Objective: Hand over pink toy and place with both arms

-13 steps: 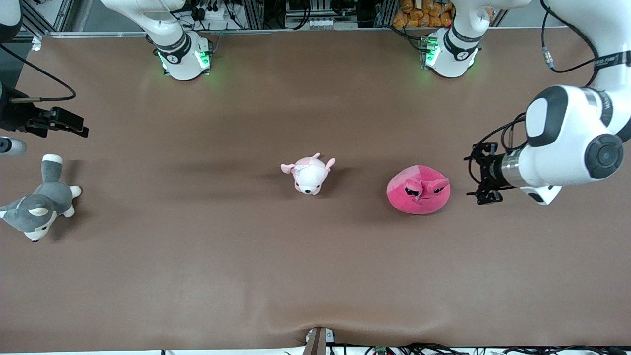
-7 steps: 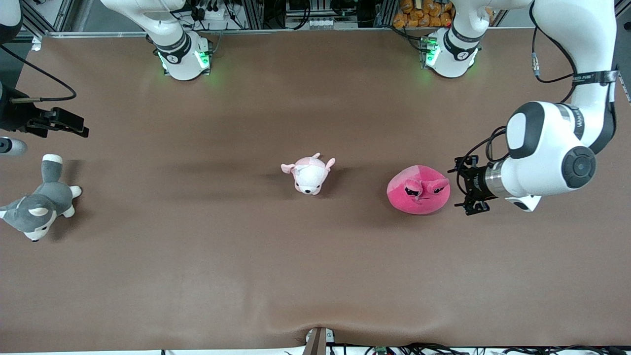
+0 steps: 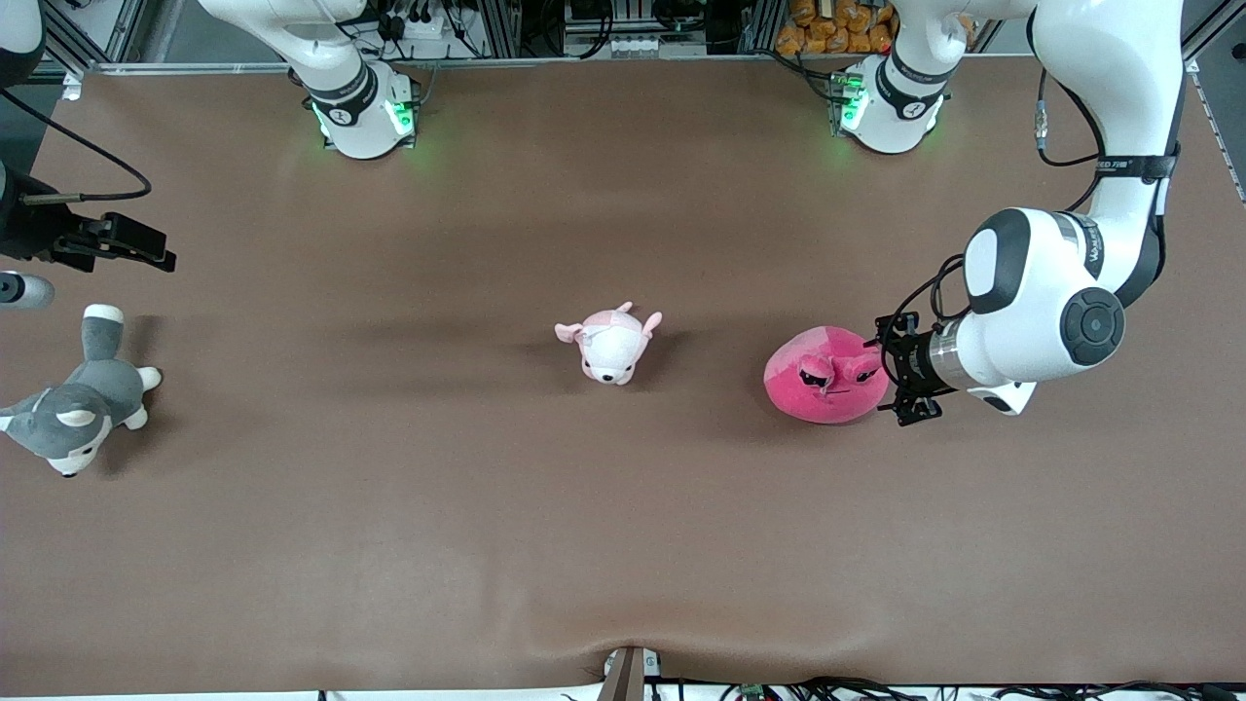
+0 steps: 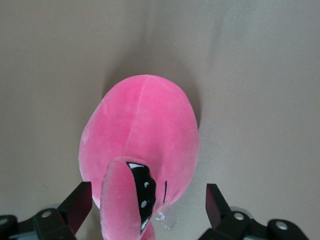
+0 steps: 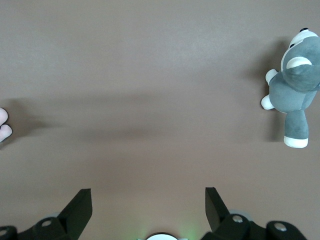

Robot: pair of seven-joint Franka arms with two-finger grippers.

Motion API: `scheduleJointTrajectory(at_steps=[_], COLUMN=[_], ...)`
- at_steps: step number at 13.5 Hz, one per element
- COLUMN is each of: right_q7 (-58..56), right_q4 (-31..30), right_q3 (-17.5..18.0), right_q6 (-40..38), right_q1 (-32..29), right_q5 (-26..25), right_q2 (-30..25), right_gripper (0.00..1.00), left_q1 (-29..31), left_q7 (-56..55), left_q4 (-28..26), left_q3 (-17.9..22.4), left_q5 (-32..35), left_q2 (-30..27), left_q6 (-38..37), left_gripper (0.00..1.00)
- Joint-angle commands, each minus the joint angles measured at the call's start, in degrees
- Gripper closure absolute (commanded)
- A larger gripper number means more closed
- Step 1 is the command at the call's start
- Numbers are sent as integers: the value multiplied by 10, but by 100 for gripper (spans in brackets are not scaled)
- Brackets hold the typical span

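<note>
The pink toy (image 3: 825, 375) lay on the bench (image 3: 623, 545), toward the left arm's end, beside the puppy (image 3: 609, 343). The left claw (image 3: 894, 374) hung at its edge, fingers (image 4: 76, 206) spread to either side of the plush. Closing this shallow might pinch only loose fabric, letting the toy slip. The right claw (image 5: 148, 210) waited spread above the bench near the husky (image 3: 73, 406).
</note>
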Motion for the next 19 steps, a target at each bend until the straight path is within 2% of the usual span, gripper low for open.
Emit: scheduleJointTrajectory(at_steps=[1, 5, 11, 12, 15, 17, 19], right_q7=[-2, -2, -1, 5, 60, 61, 64], right_q4=[11, 11, 11, 11, 15, 25, 34], right_q3=[-1, 0, 2, 1, 0, 1, 0], right_q6=[-8, -8, -5, -1, 1, 4, 4], right_q1=[3, 4, 6, 16, 19, 21, 21], right_q5=[-3, -3, -1, 18, 78, 95, 134], right_q2=[7, 10, 17, 23, 52, 68, 91], right_gripper=[0, 0, 0, 0, 0, 0, 0], left_q1=[-1, 1, 5, 5, 6, 6, 6], left_q7=[-10, -11, -12, -12, -18, -19, -17], left_q4=[-22, -27, -31, -31, -29, -25, -16], left_q3=[-10, -10, -10, -10, -10, -10, -11], left_q5=[-18, -30, -30, -30, -30, -29, -30], left_q2=[-11, -9, -10, -10, -13, -16, -22], left_q6=[21, 27, 19, 19, 17, 17, 17], left_gripper=[7, 29, 48, 55, 97, 100, 100])
